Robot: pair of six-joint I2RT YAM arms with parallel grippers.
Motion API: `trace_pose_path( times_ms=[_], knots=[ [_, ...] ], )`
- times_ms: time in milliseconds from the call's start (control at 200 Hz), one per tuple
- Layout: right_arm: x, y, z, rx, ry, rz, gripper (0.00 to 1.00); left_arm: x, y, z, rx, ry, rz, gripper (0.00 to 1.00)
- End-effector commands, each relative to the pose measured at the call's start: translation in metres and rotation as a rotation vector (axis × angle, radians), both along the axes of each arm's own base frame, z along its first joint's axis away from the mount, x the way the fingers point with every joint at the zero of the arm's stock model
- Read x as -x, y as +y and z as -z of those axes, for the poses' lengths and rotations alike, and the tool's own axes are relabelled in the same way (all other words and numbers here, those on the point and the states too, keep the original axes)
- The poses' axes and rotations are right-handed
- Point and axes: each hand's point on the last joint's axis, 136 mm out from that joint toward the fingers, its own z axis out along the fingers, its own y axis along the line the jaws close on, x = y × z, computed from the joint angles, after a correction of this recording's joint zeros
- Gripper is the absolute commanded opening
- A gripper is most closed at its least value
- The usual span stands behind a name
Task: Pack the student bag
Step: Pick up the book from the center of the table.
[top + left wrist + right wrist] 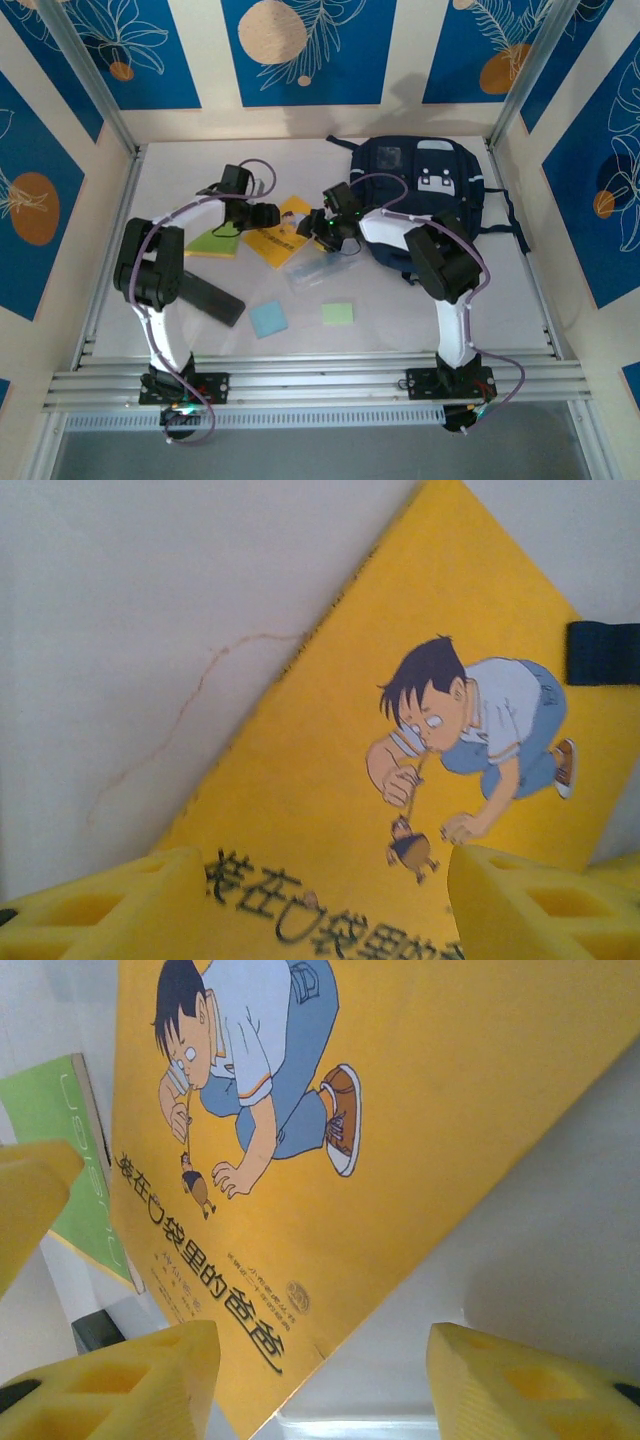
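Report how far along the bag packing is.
Done: nothing looks packed; the student bag sits at the back right. In hand: the left hand and right hand hover open over the yellow book. Left: that book, the green book, blue pad, green pad and black case lie on the table.
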Motion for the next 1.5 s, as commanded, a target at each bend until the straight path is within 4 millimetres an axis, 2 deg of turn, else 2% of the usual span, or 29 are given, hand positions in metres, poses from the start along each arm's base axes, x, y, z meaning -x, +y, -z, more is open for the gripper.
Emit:
trace_pose_path(
  times_ms=[0, 175, 375, 720, 915, 1090, 1365, 1495],
  knots=[
    [-0.007, 0.011, -0.003, -0.024, 0.009, 0.006, 0.57, -0.001, 0.002, 0.015, -0.048, 0.028, 0.027, 0.64],
    [-0.014, 0.025, -0.021, -0.082, -0.022, -0.013, 0.55, 0.005, 0.004, 0.031, -0.067, 0.067, 0.032, 0.61],
    [-0.018, 0.032, -0.043, -0.136, -0.066, -0.027, 0.48, 0.011, 0.006, 0.038, -0.072, 0.081, 0.031, 0.60],
    [-0.015, 0.032, -0.046, -0.156, -0.068, -0.005, 0.21, 0.011, 0.005, 0.037, -0.066, 0.081, 0.031, 0.60],
    [-0.018, 0.029, -0.048, -0.159, -0.070, 0.029, 0.11, 0.012, 0.005, 0.033, -0.059, 0.083, 0.027, 0.60],
    [-0.020, 0.025, -0.065, -0.155, -0.101, 0.028, 0.00, 0.010, 0.004, 0.016, -0.047, 0.066, 0.017, 0.62],
    [-0.014, 0.025, -0.108, -0.202, -0.158, -0.097, 0.00, -0.010, 0.005, -0.051, 0.052, -0.063, -0.032, 0.73],
    [-0.002, 0.022, -0.127, -0.251, -0.187, -0.192, 0.00, -0.013, -0.002, -0.069, 0.139, -0.090, -0.037, 0.81]
  ],
)
